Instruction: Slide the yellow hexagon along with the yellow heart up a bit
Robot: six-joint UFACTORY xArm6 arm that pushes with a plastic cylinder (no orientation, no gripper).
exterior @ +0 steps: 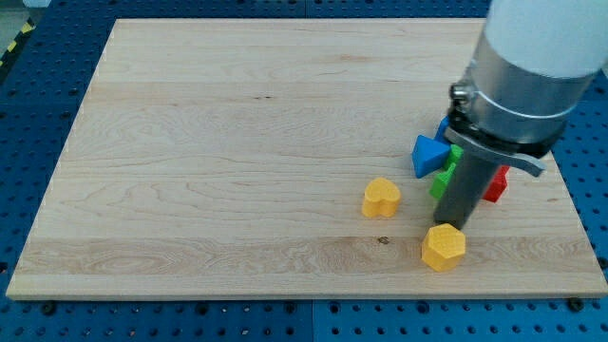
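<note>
Tip (450, 225): touching top edge of yellow hexagon (444, 248).
Yellow heart (381, 198): to the view's left, apart.
Behind rod: blue block (428, 155), green block (443, 180), red block (496, 185).
Fingers: none, only a rod.
Counter (237, 142): wooden.

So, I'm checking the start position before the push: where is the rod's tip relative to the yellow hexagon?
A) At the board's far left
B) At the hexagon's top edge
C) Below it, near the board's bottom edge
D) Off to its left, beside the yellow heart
B: my tip sits right at the top edge of the yellow hexagon, while the yellow heart lies apart toward the view's upper left.
</note>
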